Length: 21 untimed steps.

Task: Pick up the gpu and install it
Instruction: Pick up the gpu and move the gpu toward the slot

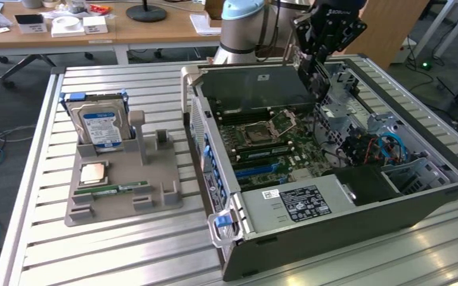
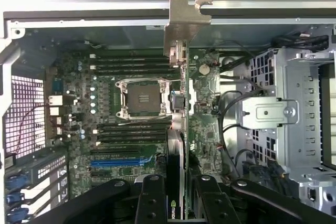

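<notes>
GPU [image 2: 181, 108] is in your claw [image 1: 321, 52]: two fingers pinch the card by its flat faces, jaws partway closed on it. The card runs edge-on straight out from the claw, with the metal bracket at the end farthest from it. Your arm reaches in from behind the open PC case [image 1: 452, 179], wrist steep and pointing down, claw over the case's far end. The card hangs below the claw, above the case walls and over the motherboard [image 2: 105, 145], with the CPU socket [image 2: 142, 98] just beside its edge. It isn't touching a slot. The hard drive [image 1: 102, 125] stands in its grey holder [image 1: 121, 202] on the desk [image 1: 93, 256], well apart from the claw.
</notes>
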### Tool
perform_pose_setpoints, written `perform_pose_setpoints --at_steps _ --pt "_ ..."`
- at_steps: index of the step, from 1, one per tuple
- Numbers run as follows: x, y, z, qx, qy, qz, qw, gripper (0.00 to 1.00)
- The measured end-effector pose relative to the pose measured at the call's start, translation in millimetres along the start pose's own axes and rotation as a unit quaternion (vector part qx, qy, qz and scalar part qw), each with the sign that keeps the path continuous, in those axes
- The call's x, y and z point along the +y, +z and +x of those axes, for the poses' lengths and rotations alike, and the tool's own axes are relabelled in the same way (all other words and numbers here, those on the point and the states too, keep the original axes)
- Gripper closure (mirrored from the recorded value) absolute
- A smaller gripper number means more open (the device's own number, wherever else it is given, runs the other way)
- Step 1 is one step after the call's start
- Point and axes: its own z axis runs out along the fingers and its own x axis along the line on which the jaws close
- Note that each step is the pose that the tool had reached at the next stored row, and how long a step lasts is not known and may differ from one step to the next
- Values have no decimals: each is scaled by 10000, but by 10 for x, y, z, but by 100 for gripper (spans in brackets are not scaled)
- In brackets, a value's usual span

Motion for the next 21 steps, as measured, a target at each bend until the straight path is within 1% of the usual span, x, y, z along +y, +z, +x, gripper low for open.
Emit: perform_pose_setpoints --at_steps 7,15,18,21 --pt "15 7 -211 0 -1 -3 10000 74" --pt "27 13 -413 0 0 -6 10000 74" --pt "31 15 -470 1 -1 -7 10000 74" --pt "32 15 -478 1 0 -7 10000 74"
